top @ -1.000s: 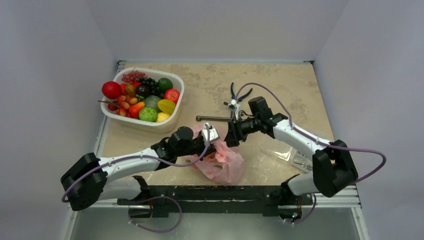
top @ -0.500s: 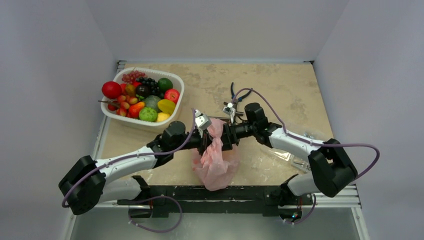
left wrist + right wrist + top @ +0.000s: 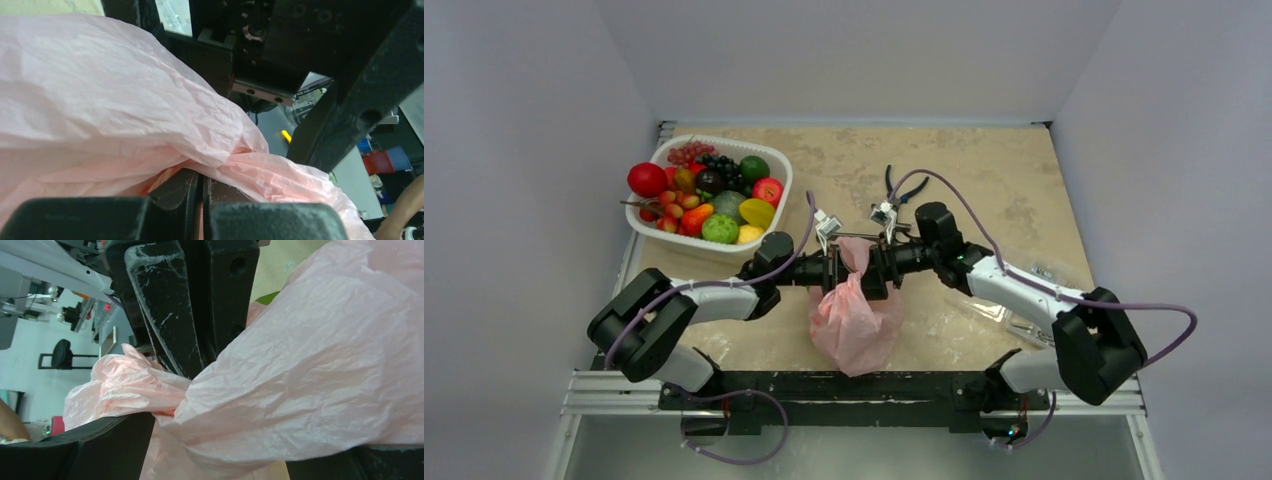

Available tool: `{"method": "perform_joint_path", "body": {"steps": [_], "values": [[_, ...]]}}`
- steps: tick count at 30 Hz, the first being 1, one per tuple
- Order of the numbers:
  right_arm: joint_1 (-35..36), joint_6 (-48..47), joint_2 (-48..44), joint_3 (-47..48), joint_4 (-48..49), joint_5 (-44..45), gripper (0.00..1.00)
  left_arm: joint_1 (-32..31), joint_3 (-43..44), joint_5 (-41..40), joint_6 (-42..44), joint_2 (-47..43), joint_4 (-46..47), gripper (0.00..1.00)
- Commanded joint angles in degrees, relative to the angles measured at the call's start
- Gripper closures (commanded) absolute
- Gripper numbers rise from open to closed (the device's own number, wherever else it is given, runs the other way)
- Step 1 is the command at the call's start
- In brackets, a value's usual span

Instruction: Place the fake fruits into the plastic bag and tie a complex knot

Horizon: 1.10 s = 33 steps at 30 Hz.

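The pink plastic bag (image 3: pixel 854 322) hangs in the air between my two grippers at the table's front middle, its neck bunched and twisted (image 3: pixel 856 252). My left gripper (image 3: pixel 836 270) is shut on pink film; in the left wrist view the film (image 3: pixel 125 110) is pinched between its fingers (image 3: pixel 180 192). My right gripper (image 3: pixel 877 268) faces it from the right. In the right wrist view its jaws stand apart with the twisted neck (image 3: pixel 170 405) and bulging film (image 3: pixel 310 375) between them. Several fake fruits (image 3: pixel 714 195) lie in a white basket (image 3: pixel 780 205) at the back left.
Blue-handled pliers (image 3: pixel 894 185) and a metal rod (image 3: pixel 849 237) lie just behind the grippers. A clear bag of hardware (image 3: pixel 1014 310) lies at the front right under the right arm. The table's front edge is just below the hanging bag.
The bag went from lying on the table to hanging lifted. The left gripper stayed shut on its neck, the right gripper opened wider, and the left wrist turned.
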Motion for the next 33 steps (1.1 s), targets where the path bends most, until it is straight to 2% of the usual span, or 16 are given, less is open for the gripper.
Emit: {"method": "perform_joint_path", "body": {"steps": [1, 4, 6, 10, 16, 18, 19, 20, 24, 33], "values": [[-3.93, -10.56, -6.35, 4.63, -14.36, -0.08, 0.08, 1.08, 1.51, 2.2, -4.77, -0.29, 8.41, 1.0], [-7.26, -11.97, -10.31, 4.3, -20.03, 0.65, 0.02, 1.22, 0.53, 1.91, -3.68, -1.98, 6.29, 1.0], [-8.94, -12.63, -12.21, 4.79, -23.77, 0.78, 0.01, 1.24, -0.01, 1.58, -2.82, -3.23, 4.71, 1.0], [-9.44, -12.07, -16.31, 4.16, -25.37, 0.89, 0.14, 1.28, -0.41, 1.6, -1.57, -3.68, 3.52, 1.0], [-9.22, -7.38, -17.99, 0.28, -19.85, 1.65, 0.74, 1.14, 0.63, 2.63, -2.55, -3.29, 5.06, 1.0], [-8.4, -5.03, -17.35, -1.24, -16.12, 1.18, 0.85, 1.12, 0.84, 2.71, -2.8, -3.12, 5.39, 1.0], [-7.54, -4.24, -16.66, -1.91, -14.3, 0.84, 0.87, 1.08, 0.96, 2.63, -3.1, -2.99, 5.8, 1.0], [-6.47, -3.71, -15.81, -2.29, -12.88, 0.84, 0.85, 1.07, 1.13, 2.56, -3.52, -2.9, 6.2, 1.0], [-4.98, -1.45, -14.03, -2.67, -6.92, 0.95, 0.67, 1.06, 2.01, 3.01, -4.48, -3.01, 7.23, 1.0], [-4.25, -0.98, -10.5, 0.5, -3.77, 2.19, 0.42, -2.92, 1.69, 4.91, -1.14, -3.67, 7.34, 1.0]]}}
